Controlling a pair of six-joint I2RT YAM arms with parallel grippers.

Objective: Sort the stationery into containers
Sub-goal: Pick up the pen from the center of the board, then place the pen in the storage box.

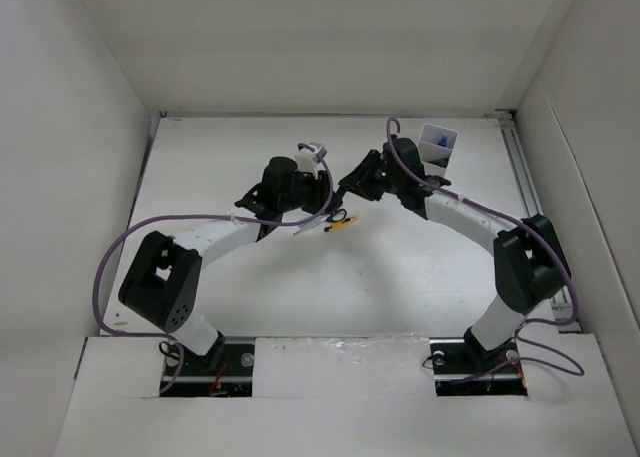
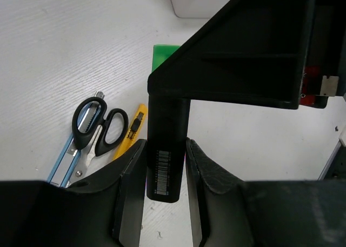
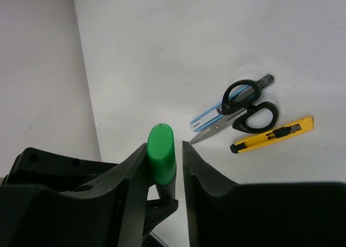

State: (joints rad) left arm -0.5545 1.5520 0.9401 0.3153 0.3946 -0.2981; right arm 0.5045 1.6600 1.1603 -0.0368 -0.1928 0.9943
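Left gripper (image 2: 166, 149) is clamped on the black barrel of a green-capped plastic highlighter (image 2: 167, 122). Its long axis points straight into the right gripper (image 3: 165, 149), whose jaws bracket the green cap; whether they pinch it is unclear.

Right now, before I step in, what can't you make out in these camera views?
Left wrist: the black-barrelled green highlighter, mid-length behind the right gripper.
Right wrist: whether that gripper actually clamps it.
Both wrists: the clear-blue utility knife, partly under the black-handled scissors.
Top: the white container, contents too small; only something blue shows.
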